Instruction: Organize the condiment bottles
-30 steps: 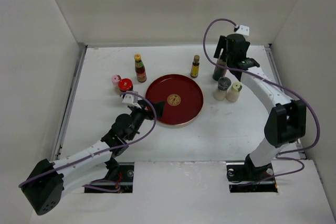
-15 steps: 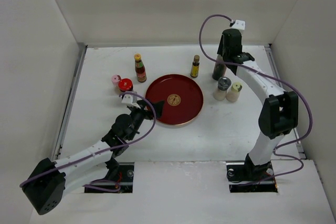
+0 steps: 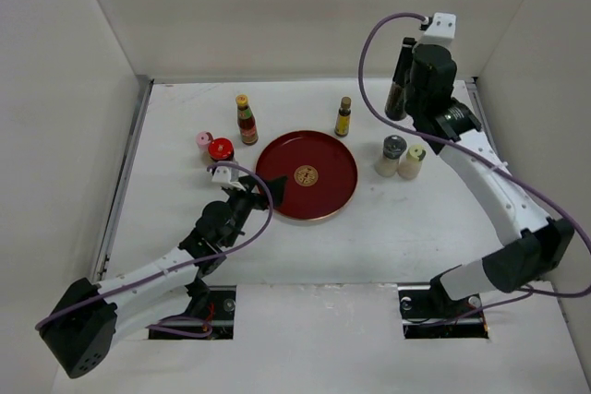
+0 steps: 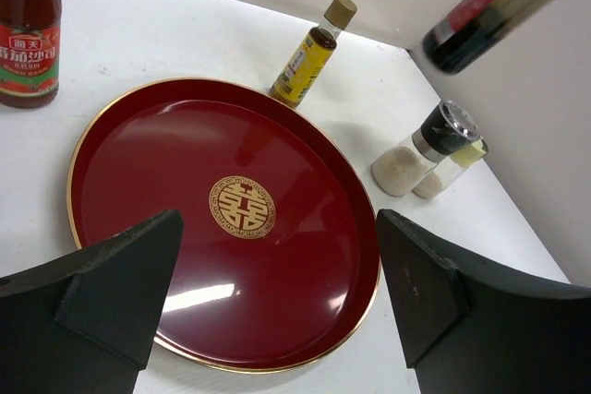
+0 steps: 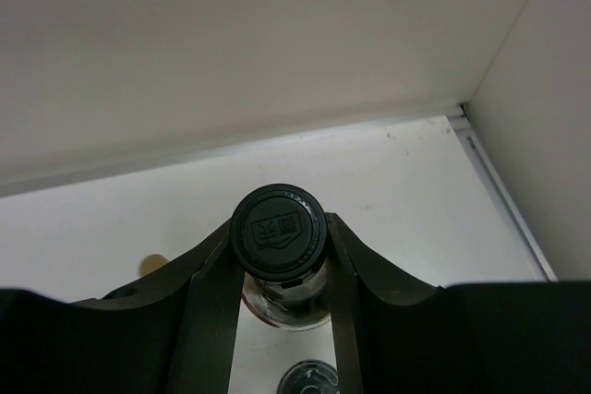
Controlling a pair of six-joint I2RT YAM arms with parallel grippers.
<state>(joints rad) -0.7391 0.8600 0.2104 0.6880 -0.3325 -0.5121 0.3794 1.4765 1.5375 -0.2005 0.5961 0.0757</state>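
Observation:
My right gripper (image 3: 403,78) is shut on the tall dark bottle (image 3: 398,82) just below its black cap (image 5: 277,232) and holds it in the air over the table's back right. The bottle hangs tilted in the left wrist view (image 4: 489,8). My left gripper (image 3: 269,193) stands open and empty at the near left rim of the red tray (image 3: 325,200). On the table stand the yellow-capped sauce bottle (image 3: 246,120), the amber bottle (image 3: 343,117), the red-lidded jar (image 3: 221,149), the pink shaker (image 3: 203,141), the silver shaker (image 3: 393,156) and the cream-topped shaker (image 3: 412,161).
White walls close in the table at the back and on both sides. The tray (image 4: 305,265) with its gold emblem holds nothing. The silver shaker (image 5: 310,381) stands right under the raised bottle.
My right gripper has shut on the tall dark bottle and lifted it off the table. The left arm has not moved.

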